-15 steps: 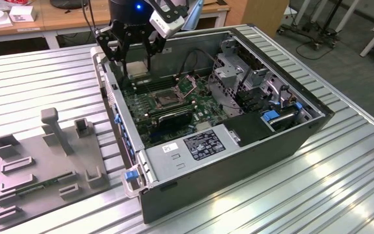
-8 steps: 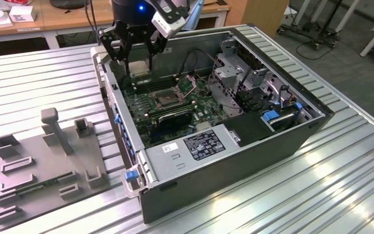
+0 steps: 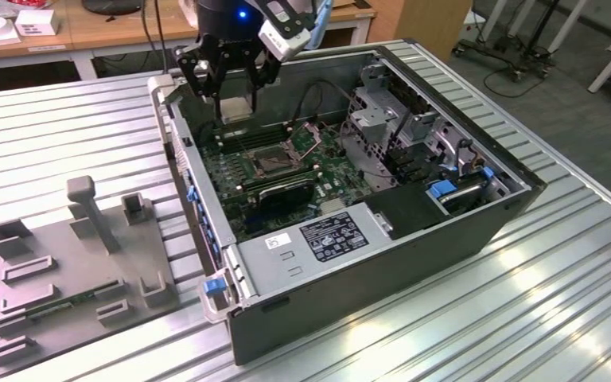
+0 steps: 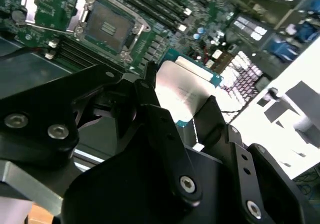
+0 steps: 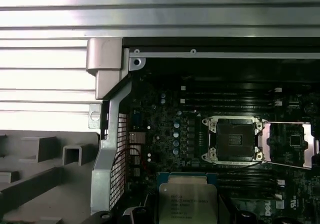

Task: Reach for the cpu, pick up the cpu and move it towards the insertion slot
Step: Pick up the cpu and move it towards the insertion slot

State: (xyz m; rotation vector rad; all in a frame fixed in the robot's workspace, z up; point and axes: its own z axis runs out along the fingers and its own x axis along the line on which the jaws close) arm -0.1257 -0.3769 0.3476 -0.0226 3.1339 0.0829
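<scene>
Gripper [image 4: 187, 104] is clenched on the cpu [image 4: 182, 92], which I hold above the open computer case [image 3: 496, 231], short of the insertion slot [image 5: 235, 139]. A tilted chip could bend socket pins.

In the first wrist view the cpu [image 5: 187, 202] hangs face-up over the green circuit board [image 5: 170, 129], its silvery top framed by a pale rim, with dark fingers [image 5: 227, 211] at its sides. Near it lies the insertion slot [image 5: 235, 139], dark-centred inside a silvery frame, its hinged cover [image 5: 290, 144] swung open beside it. The case wall [image 5: 107, 134] borders a ribbed metal surface [image 5: 50, 84].
</scene>
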